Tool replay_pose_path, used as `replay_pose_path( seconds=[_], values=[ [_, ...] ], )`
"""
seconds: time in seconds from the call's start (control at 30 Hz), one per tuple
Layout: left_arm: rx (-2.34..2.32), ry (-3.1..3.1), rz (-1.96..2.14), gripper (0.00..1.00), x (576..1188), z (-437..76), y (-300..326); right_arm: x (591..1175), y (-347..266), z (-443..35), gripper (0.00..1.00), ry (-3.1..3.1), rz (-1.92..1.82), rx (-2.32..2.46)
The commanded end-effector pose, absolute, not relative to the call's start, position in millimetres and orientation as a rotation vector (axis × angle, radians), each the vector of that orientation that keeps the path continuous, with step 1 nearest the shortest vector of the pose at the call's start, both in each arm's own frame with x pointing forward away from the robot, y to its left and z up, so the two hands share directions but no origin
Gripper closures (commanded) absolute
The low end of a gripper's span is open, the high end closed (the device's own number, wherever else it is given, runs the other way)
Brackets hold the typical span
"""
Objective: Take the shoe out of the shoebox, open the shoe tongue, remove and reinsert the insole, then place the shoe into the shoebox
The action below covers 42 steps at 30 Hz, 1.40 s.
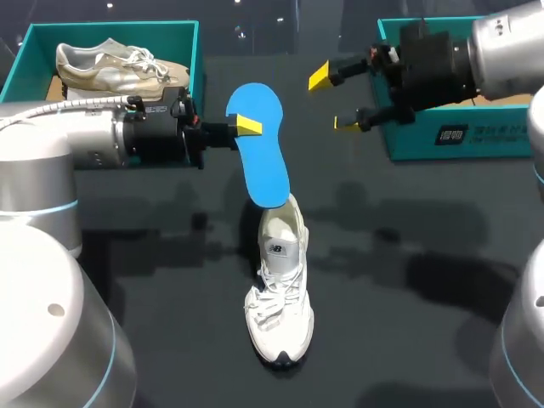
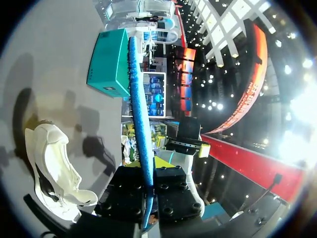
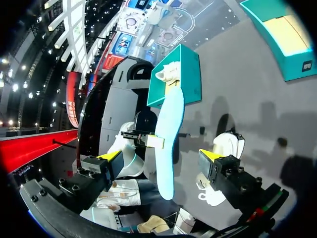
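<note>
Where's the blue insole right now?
Head view, centre table: the blue insole is pinched in the left gripper, its lower end over the heel of the white sneaker.

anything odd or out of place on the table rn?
Nothing damaged or spilled. Only the blue insole is out of the white shoe, held tilted in the left pincer, its lower end well above the shoe.

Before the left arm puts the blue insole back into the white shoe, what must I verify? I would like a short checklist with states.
1. Left gripper shut on the blue insole: ok.
2. Insole's lower end at the white shoe opening: not yet.
3. Shoe upright on the table: ok.
4. Right gripper open and apart from the insole: ok.
5. Tongue pulled open enough: cannot tell.
</note>
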<state>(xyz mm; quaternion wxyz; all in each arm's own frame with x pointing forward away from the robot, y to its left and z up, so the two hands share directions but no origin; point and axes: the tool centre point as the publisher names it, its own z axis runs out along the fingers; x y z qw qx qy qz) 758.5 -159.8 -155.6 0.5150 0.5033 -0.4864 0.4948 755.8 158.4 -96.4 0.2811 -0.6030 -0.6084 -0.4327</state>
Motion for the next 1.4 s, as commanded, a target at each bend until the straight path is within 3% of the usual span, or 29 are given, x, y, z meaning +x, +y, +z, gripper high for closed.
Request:
replay_pose_path(
  seconds=[0.03,0.63,1.4],
  values=[
    [1.209,-1.169,1.19,1.0,758,-156,-160,757,169,-80,0.0,-1.943,-0.782,-1.94],
    [1.209,-1.169,1.19,1.0,758,-156,-160,741,222,-52,0.0,-2.399,-0.094,-2.201],
    [1.209,-1.169,1.19,1.0,758,-156,-160,720,254,-67,0.0,-2.438,0.133,-2.353]
  ],
)
